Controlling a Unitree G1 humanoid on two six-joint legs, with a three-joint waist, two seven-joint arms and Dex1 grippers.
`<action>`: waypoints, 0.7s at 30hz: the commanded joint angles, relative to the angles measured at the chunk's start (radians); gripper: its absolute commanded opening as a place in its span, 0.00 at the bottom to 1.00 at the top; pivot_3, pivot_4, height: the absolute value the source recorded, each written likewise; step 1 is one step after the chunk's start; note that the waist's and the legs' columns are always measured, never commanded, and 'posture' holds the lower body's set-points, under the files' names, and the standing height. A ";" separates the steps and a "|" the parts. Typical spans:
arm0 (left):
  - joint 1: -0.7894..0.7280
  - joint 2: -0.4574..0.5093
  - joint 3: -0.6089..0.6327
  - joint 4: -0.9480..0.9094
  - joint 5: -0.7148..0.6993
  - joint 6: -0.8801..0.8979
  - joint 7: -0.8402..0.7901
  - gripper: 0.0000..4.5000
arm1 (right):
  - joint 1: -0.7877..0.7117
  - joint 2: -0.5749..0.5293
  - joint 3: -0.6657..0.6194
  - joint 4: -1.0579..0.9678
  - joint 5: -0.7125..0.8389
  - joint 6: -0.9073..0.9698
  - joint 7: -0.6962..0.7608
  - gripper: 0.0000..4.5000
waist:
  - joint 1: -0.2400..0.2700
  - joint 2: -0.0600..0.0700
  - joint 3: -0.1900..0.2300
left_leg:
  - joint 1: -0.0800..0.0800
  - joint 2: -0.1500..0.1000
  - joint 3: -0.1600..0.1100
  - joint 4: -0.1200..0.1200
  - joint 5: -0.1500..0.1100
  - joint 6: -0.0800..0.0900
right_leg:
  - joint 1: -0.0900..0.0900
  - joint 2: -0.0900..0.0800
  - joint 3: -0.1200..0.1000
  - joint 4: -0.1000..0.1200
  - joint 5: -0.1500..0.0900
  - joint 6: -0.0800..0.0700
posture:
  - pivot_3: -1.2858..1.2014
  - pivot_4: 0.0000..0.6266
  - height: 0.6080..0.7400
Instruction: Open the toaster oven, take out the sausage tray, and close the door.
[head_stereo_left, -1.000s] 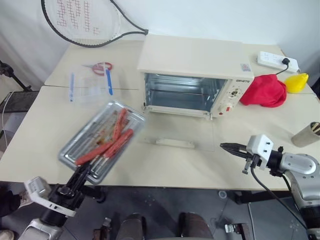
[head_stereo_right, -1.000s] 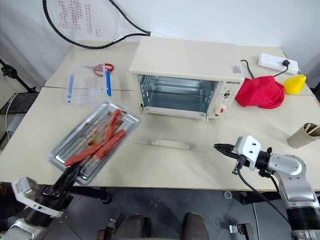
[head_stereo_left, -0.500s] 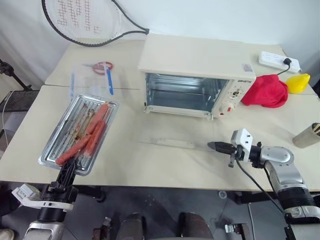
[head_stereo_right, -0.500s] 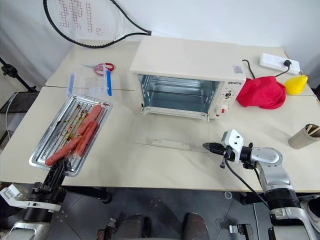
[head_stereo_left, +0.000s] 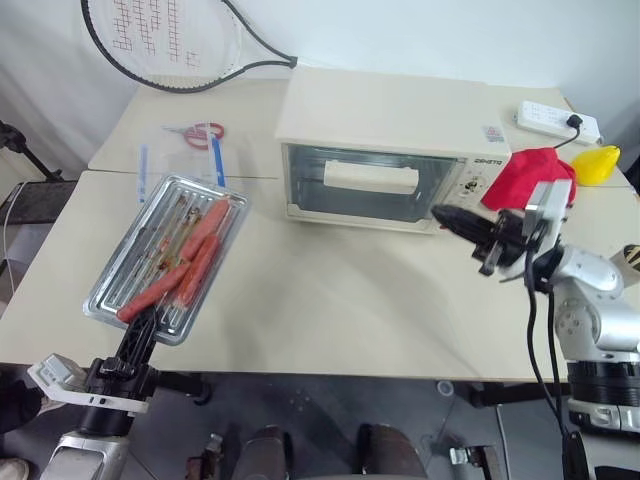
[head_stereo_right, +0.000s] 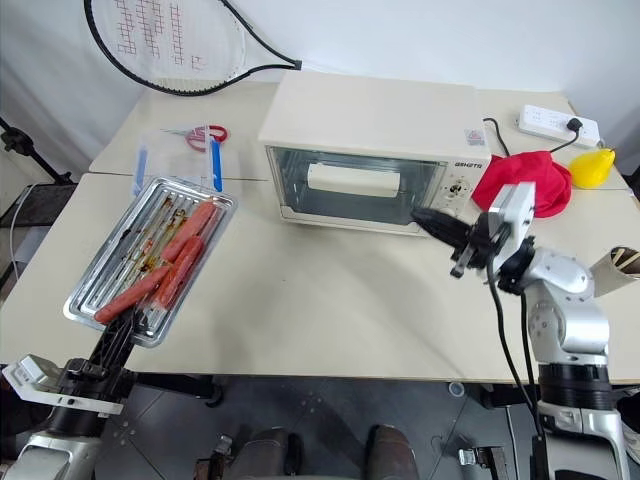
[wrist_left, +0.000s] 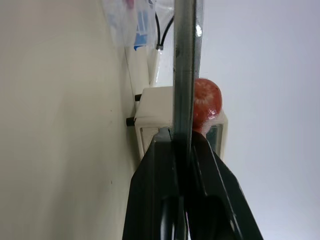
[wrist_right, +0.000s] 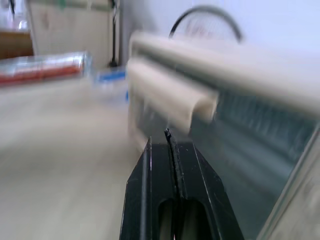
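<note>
The toaster oven (head_stereo_left: 385, 150) stands on the cream table (head_stereo_left: 330, 300), toward its far side, glass front facing me. Its door (head_stereo_left: 370, 185) is upright and closed against the oven, the wide cream bar handle (head_stereo_left: 371, 177) across its upper part.

My right gripper (head_stereo_left: 448, 217) is raised in front of the oven's lower right corner, below the knobs (head_stereo_left: 467, 188); its two black fingers are pressed together with nothing between them. In the right wrist view these closed fingers (wrist_right: 170, 165) point at the door just under the handle.

My left gripper (head_stereo_left: 137, 342) pinches the near edge of the sausage tray (head_stereo_left: 170, 255), fingers clamped on the metal rim. The tray lies out of the oven at the left part of the table, with several long red sausages (head_stereo_left: 185, 262) in it. The left wrist view shows the rim (wrist_left: 186, 70) edge-on between my fingers (wrist_left: 150, 195).

Behind the tray sit a clear plastic box with blue clips (head_stereo_left: 180, 165) and red-handled scissors (head_stereo_left: 203, 133). A racket (head_stereo_left: 170, 45) lies at the far left corner. Right of the oven are a red cloth (head_stereo_left: 530, 175), a yellow object (head_stereo_left: 597, 163) and a white power strip (head_stereo_left: 553, 122).
</note>
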 joint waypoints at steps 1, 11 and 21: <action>0.017 0.050 0.013 -0.001 -0.027 0.043 -0.064 0.00 | 0.017 -0.027 -0.031 -0.071 0.059 0.080 -0.007 0.00 | 0.002 0.000 0.000 | 0.000 0.000 0.000 0.000 0.000 0.000 | 0.000 0.000 0.000 0.000 0.000 0.000 | 0.52 0.24 1.00; -0.042 0.411 -0.072 0.199 -0.027 0.326 -0.261 0.00 | 0.351 -0.171 -0.123 -0.261 0.011 0.043 0.114 0.56 | 0.025 0.001 0.000 | -0.001 -0.003 0.001 0.000 -0.003 0.004 | 0.000 0.000 0.000 -0.001 0.000 0.000 | 0.52 0.24 1.00; -0.488 0.625 -0.326 0.580 -0.027 0.602 -0.281 0.00 | 0.763 -0.142 -0.375 -0.393 -0.015 -0.018 0.094 0.99 | 0.020 0.004 0.000 | 0.000 -0.002 0.002 -0.001 -0.002 0.003 | -0.001 0.000 0.002 0.004 0.000 0.000 | 0.52 0.24 1.00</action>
